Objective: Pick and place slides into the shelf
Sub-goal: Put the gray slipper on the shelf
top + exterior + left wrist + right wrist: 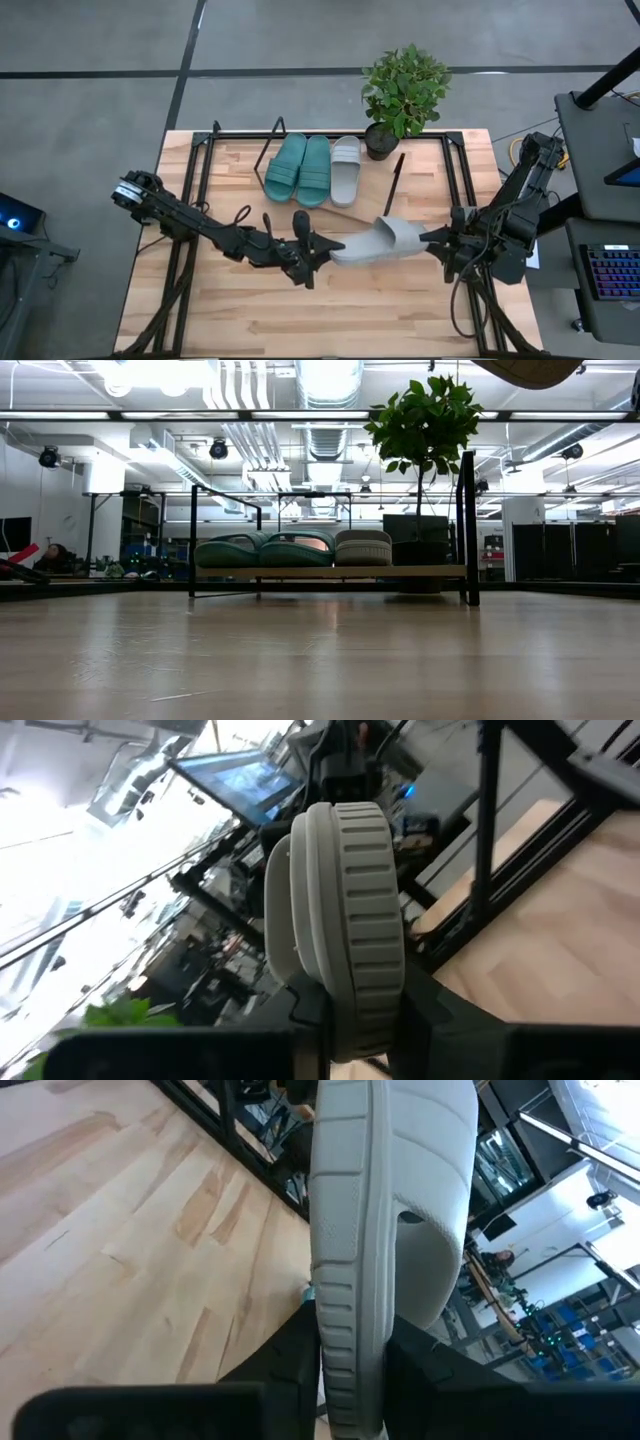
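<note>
Both grippers, left and right, clamp their fingers on the grey slide above the tabletop; three slides fill the shelf beside a potted plant.

Both arms are dark, nearly black, built of slim jointed links that thicken at the joints. The left arm has a round light-coloured cap at its outer joint and thin black cables looping beside its forearm down to the left tool. The right arm looks bulkier, with blocky housings and a cable curling below the wrist behind the right tool. Its fingers are matt black and flat-sided.
</note>
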